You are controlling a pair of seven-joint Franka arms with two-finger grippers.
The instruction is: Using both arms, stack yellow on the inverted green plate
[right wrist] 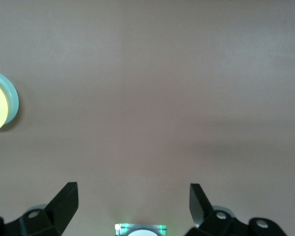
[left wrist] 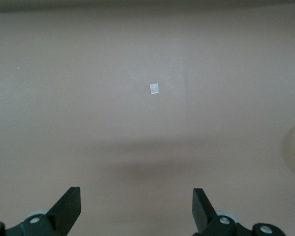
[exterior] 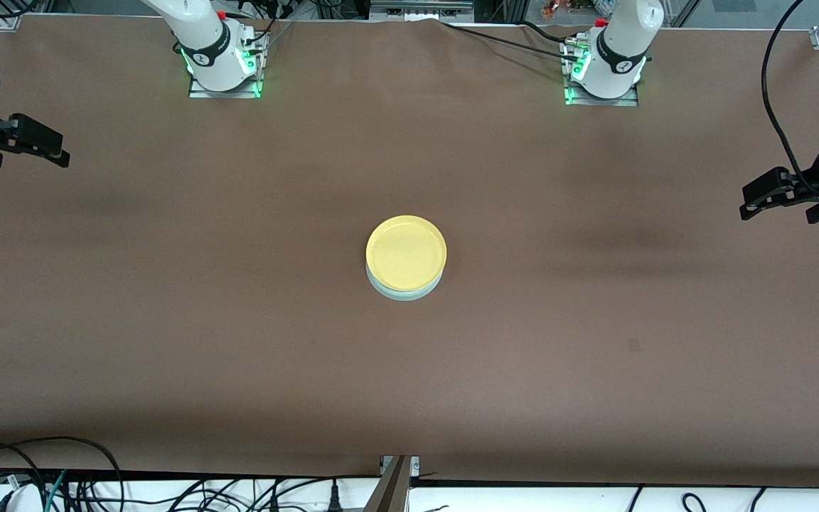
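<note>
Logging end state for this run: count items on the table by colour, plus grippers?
Yellow plate: 1, on top of the green one
Green plate: 1, underneath, only its rim showing
Grippers: 2, left gripper and right gripper, both open, empty, over their own ends of the table
Total: 4

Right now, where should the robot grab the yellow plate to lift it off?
Probably its raised rim, with one finger inside and one outside. The yellow plate sits upright on the green plate, so come from above, at the edge toward either arm's end.
</note>
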